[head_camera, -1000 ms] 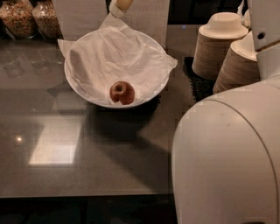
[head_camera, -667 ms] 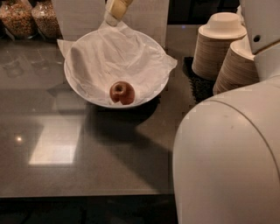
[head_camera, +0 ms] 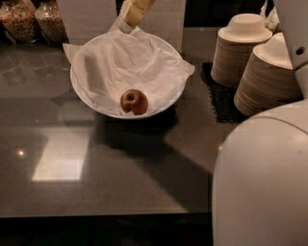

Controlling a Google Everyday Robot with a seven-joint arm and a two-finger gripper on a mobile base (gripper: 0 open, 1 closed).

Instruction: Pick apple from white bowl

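Observation:
The small red apple [head_camera: 134, 102] lies at the front of the white bowl [head_camera: 78, 95], on the crinkled white paper that lines it. The paper's corners stick out past the rim at the left and right. The bowl stands on a dark grey counter in the upper middle of the camera view. My gripper [head_camera: 133, 11] is a beige shape at the top edge, just above the bowl's far rim, well behind the apple and apart from it. Most of the gripper is cut off by the frame's top edge.
Two tall stacks of beige disposable bowls [head_camera: 244, 49] stand at the right on a black mat [head_camera: 219, 98]. Two jars of grains [head_camera: 20, 20] stand at the back left. My white body [head_camera: 262, 180] fills the lower right. The counter's front edge [head_camera: 96, 212] runs along the bottom.
My gripper has come down a little further into view above the bowl's far rim. The apple and the bowl have not moved.

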